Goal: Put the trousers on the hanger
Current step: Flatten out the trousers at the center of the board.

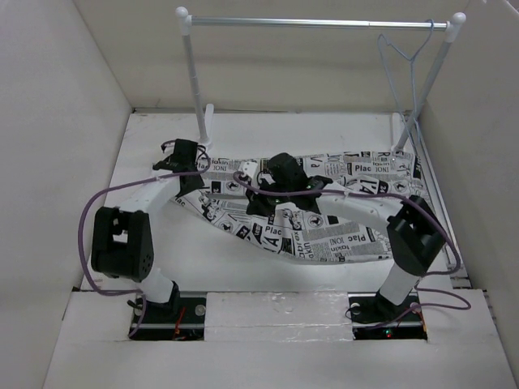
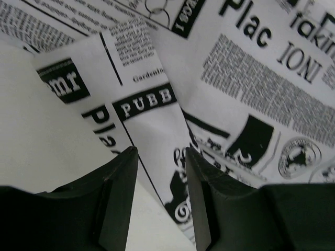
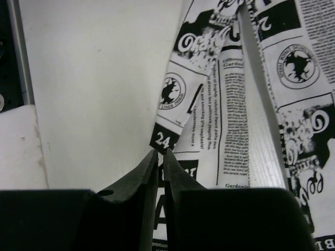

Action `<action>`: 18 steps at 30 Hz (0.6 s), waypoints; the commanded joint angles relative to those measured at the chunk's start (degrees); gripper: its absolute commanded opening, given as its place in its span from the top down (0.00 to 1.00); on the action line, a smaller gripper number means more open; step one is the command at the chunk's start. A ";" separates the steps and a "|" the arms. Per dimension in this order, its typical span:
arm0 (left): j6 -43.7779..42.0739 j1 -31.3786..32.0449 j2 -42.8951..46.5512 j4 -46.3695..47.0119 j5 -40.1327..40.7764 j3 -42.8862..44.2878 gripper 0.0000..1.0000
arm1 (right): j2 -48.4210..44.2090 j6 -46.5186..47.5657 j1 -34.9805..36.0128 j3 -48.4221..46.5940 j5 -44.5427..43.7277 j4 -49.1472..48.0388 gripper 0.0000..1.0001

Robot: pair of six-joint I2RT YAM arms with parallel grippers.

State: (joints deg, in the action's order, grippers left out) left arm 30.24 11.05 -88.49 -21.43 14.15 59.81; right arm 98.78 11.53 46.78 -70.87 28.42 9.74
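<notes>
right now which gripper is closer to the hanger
Right. The right gripper is over the middle of the trousers, below and left of the hanger on the rail's right end. The left gripper is at the trousers' left end, farther off.

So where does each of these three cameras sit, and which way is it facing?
Top external: above and behind the robot, looking down on table, trousers, rack and hanger; left arm and right arm show.
Left wrist: on the left arm, looking past the left gripper at trousers and table.
Right wrist: on the right arm, looking past the right gripper likewise.
Shared: all show the trousers.
</notes>
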 commanded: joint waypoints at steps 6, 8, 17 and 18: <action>0.70 -3.31 -9.50 1.83 7.91 8.04 0.69 | -6.58 -1.42 2.61 7.23 0.93 -2.71 0.78; 0.52 -3.31 -10.82 2.45 6.77 9.61 0.68 | -7.37 -1.77 3.13 8.29 0.84 -2.79 0.76; 1.67 -3.31 -16.27 3.06 6.76 14.63 0.64 | -10.45 -2.04 3.75 13.03 1.28 -2.88 0.75; 1.75 -3.31 -17.67 2.54 6.94 15.07 0.65 | -10.89 -2.21 3.75 13.30 0.85 -2.79 0.75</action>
State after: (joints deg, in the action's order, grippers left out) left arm 31.46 7.77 -105.16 -19.09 20.05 72.20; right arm 90.24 10.00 49.76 -58.41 28.80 9.32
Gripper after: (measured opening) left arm 0.354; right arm 0.247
